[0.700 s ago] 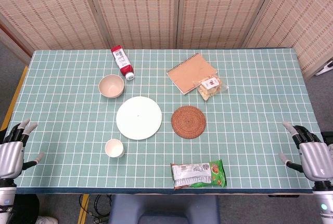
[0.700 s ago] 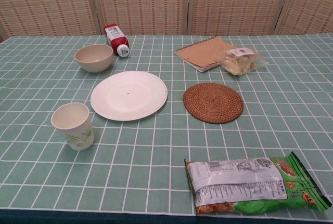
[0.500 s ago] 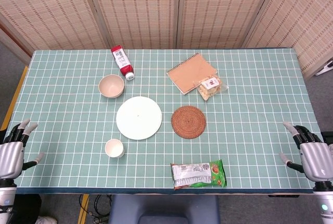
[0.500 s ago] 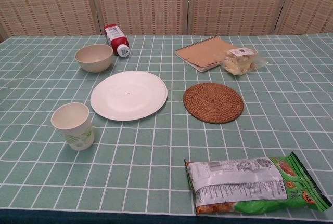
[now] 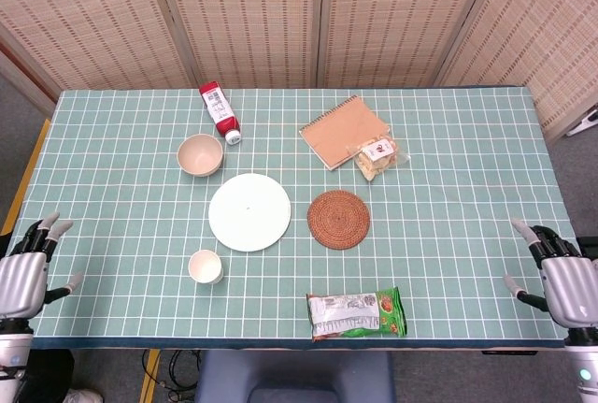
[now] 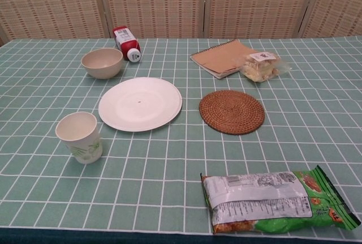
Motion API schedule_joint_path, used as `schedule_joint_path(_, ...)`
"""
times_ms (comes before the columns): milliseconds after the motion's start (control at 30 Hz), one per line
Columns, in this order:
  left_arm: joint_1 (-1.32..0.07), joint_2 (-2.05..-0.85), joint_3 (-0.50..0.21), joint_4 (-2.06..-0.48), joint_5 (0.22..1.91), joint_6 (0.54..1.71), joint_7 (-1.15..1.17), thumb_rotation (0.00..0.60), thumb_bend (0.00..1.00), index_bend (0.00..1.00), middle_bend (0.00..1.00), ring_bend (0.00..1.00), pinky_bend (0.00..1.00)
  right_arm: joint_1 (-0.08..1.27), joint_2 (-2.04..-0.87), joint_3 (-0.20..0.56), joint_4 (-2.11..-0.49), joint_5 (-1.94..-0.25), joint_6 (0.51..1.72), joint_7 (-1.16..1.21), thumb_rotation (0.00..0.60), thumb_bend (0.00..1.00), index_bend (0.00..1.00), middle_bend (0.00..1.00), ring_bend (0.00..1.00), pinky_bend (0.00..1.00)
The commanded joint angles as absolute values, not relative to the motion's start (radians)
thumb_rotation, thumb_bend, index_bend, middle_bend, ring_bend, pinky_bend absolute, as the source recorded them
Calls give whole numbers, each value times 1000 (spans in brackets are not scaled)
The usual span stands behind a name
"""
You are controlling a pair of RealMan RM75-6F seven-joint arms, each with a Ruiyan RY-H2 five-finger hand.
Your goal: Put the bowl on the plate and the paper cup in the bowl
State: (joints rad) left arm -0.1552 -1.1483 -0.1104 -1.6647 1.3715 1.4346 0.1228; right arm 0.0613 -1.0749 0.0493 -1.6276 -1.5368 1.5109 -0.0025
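A beige bowl (image 5: 200, 154) (image 6: 102, 63) stands upright on the checked cloth, left of centre. The white plate (image 5: 249, 212) (image 6: 140, 103) lies bare just in front and to the right of it. A paper cup (image 5: 206, 266) (image 6: 80, 137) stands upright near the front, left of the plate. My left hand (image 5: 23, 271) hangs off the table's front left corner, fingers apart, holding nothing. My right hand (image 5: 563, 282) hangs off the front right corner, also spread and empty. Neither hand shows in the chest view.
A red bottle (image 5: 220, 112) lies behind the bowl. A notebook (image 5: 344, 131) and a snack bag (image 5: 378, 157) sit at the back right. A round woven coaster (image 5: 338, 219) lies right of the plate. A green snack packet (image 5: 357, 314) lies at the front edge.
Both hands have stayed at the same height at the table's front corners. The objects have not moved.
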Motion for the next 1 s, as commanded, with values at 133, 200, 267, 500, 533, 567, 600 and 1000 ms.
schedule_joint_path(133,-193,-1142,-115,-1634,1405,1397,103,600,218,161,116,160,275,61,-1071,49,-1629,-1538,1509,-4,600,214,124,237,156,302)
schedule_joint_path(200,-202,-1141,-118,-1628,1410,1388,98,600,218,164,138,184,275,62,-1070,50,-1630,-1538,1510,-5,600,214,124,237,156,302)
schedule_joint_path(267,-215,-1139,-122,-1622,1416,1375,92,600,218,169,173,216,295,62,-1069,50,-1632,-1540,1510,-6,600,214,125,237,156,302)
schedule_joint_path(500,-345,-1150,-160,-1552,1436,1225,9,600,218,207,358,414,520,67,-1064,47,-1646,-1549,1503,-17,600,214,124,237,156,302)
schedule_joint_path(533,-367,-1157,-167,-1539,1436,1204,0,600,218,211,381,432,548,69,-1064,47,-1647,-1550,1500,-18,600,214,124,237,157,302)
schedule_joint_path(567,-382,-1164,-173,-1528,1436,1191,-6,600,218,215,406,451,575,70,-1065,47,-1648,-1551,1498,-19,600,214,124,237,157,302)
schedule_joint_path(600,-398,-1172,-179,-1517,1437,1178,-12,600,218,219,429,467,597,72,-1065,47,-1649,-1552,1496,-20,600,214,124,237,157,302)
schedule_joint_path(1000,-618,-1292,-225,-1322,1398,957,-5,600,218,266,789,766,855,93,-1061,48,-1672,-1562,1470,-47,600,213,124,237,157,302)
